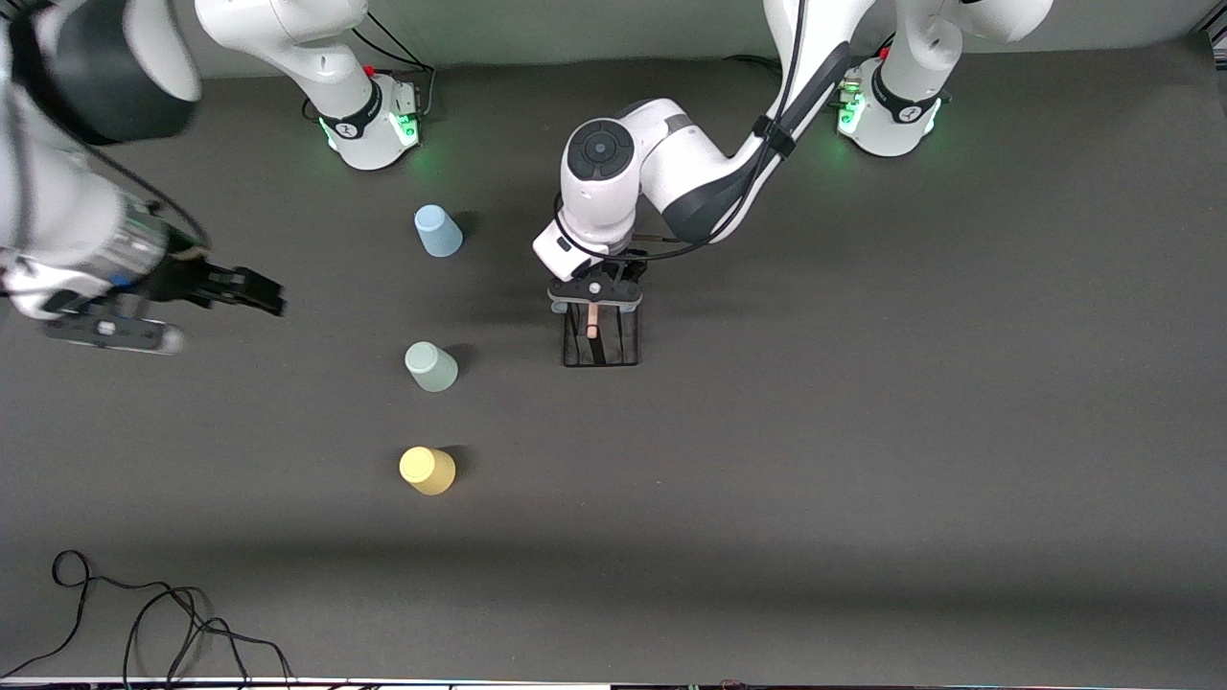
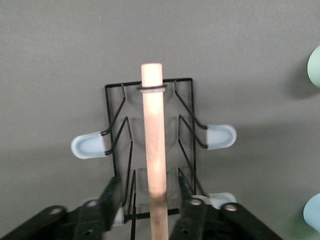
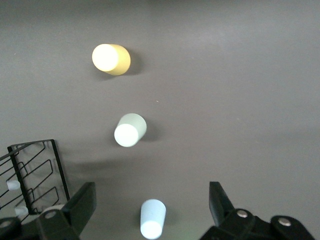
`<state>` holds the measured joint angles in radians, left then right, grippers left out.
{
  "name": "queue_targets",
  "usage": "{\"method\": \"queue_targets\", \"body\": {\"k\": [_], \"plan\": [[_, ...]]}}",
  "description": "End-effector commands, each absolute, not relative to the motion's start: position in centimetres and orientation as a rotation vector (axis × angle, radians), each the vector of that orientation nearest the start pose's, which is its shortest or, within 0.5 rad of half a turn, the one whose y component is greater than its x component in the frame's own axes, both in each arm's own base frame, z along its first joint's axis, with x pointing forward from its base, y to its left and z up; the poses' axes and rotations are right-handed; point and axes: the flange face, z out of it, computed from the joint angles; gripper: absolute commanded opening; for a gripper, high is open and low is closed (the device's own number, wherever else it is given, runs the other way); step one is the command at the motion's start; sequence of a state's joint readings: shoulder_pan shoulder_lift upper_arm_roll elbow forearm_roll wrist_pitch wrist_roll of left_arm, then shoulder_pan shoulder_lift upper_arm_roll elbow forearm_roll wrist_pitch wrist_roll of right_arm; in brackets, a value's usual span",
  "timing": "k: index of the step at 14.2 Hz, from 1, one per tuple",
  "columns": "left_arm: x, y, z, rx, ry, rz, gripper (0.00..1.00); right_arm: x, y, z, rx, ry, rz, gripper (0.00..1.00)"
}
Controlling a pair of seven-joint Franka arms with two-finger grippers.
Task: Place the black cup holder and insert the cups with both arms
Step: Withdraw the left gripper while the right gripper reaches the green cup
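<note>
Two black fingers of your left gripper (image 2: 152, 210) stood on either side of the light wooden rod handle (image 2: 154, 145), parted with a gap showing on each side, so they had hold of nothing. That handle was a plain round dowel, smooth and pale, running along the top of the black cup holder (image 1: 601, 337), which sat upright on the table (image 1: 863, 431) at its middle, directly under the left gripper (image 1: 595, 292). You could see that the holder was thin bent black wire, a narrow rectangular frame with pegs angling outward, each peg capped with a rounded pale tip (image 2: 221, 136). No brand, label or writing could be read on anything. Your right gripper (image 3: 150, 207) hung in the air with its fingers spread wide and empty, over the table toward the right arm's end (image 1: 254, 290). Three cups stood upside down in a row, well apart from each other, beside the holder toward the right arm's end: the light blue cup (image 1: 438, 231) farthest from the front camera, the pale green cup (image 1: 431, 366) in the middle, and the yellow cup (image 1: 428, 470) nearest. Each was a smooth, tapered plastic tumbler in a matte pastel. Beneath them, the table was covered in a dark grey, slightly felt-like mat.
</note>
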<state>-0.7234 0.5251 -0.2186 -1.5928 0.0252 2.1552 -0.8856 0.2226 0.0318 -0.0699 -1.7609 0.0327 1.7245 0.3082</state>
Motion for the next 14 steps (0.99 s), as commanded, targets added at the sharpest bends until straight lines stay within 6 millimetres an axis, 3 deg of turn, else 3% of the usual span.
{"method": "queue_targets", "body": {"k": [1, 6, 9, 11, 14], "plan": [[44.8, -52.8, 38.5, -3.253, -0.064, -0.019, 1.0, 55.1, 11.6, 48.1, -3.067, 0.37, 0.046, 1.0], [49.3, -44.4, 47.9, -3.239, -0.168, -0.083, 1.0, 54.7, 13.6, 36.8, -3.047, 0.373, -0.042, 1.0], [51.7, -39.3, 50.6, -3.219, -0.141, -0.094, 1.0, 54.2, 16.3, 29.1, -3.038, 0.374, -0.073, 1.0], [53.2, -35.4, 51.9, -3.198, -0.114, -0.083, 1.0, 53.9, 16.3, 24.4, -3.045, 0.385, -0.112, 1.0], [54.9, -28.6, 54.1, -3.165, -0.019, -0.047, 1.0, 52.5, 16.8, 21.5, -3.066, 0.356, -0.08, 1.0]]}}
